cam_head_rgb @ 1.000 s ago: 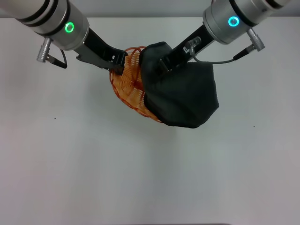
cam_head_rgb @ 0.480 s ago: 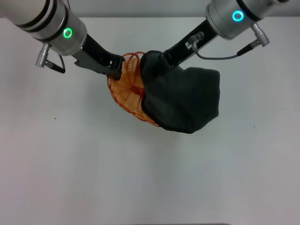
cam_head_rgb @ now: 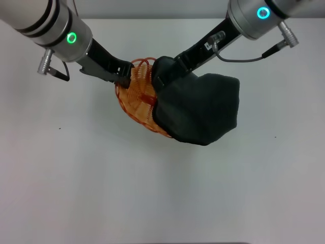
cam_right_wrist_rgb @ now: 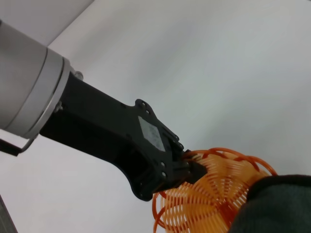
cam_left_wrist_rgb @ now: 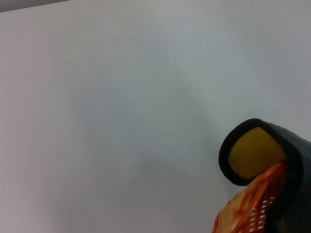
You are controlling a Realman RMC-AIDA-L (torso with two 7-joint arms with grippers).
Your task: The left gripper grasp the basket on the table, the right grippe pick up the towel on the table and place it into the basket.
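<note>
Gripping the looped rim of the oval orange wire basket (cam_head_rgb: pixel 136 99) on its left side, the black two-fingered left gripper (cam_head_rgb: pixel 123 77) holds it tipped up above the wide white table (cam_head_rgb: pixel 152 193), its fingers clamped on the wire as the right wrist view shows. From the other side, the black right gripper (cam_head_rgb: pixel 161 77) is buried in the dark grey soft towel (cam_head_rgb: pixel 198 112); whether its fingers are parted or pinched cannot be told. Most of that cloth drapes over the basket's right half and spills past it, while a yellow-faced fold shows at the rim in the left wrist view.
</note>
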